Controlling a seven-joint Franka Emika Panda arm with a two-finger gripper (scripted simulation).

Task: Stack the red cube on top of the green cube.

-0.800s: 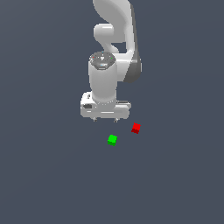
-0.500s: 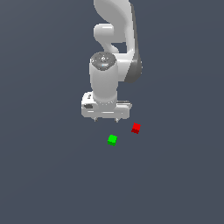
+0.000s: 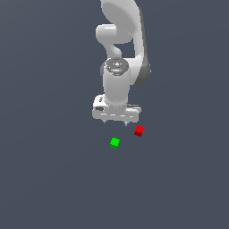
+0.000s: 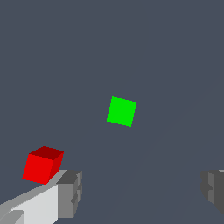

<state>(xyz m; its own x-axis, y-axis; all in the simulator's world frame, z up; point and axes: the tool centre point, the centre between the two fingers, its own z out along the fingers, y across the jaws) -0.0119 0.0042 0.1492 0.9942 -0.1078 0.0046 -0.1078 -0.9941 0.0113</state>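
Note:
The red cube [image 3: 139, 131] lies on the dark floor, to the exterior view's right of the green cube [image 3: 115, 143], a short gap between them. My gripper [image 3: 116, 121] hangs above the floor, just behind both cubes, pointing down. In the wrist view its jaws stand wide apart and empty [image 4: 142, 192]. The green cube [image 4: 121, 111] shows ahead of the gripper there. The red cube [image 4: 42, 164] sits just outside one grey fingertip [image 4: 70, 192], not between the fingers.
The white arm [image 3: 123, 40] rises behind the gripper. The plain dark grey floor [image 3: 53, 179] spreads on all sides.
The gripper has shifted a little toward the exterior view's right, nearer the red cube. Both cubes stay where they were.

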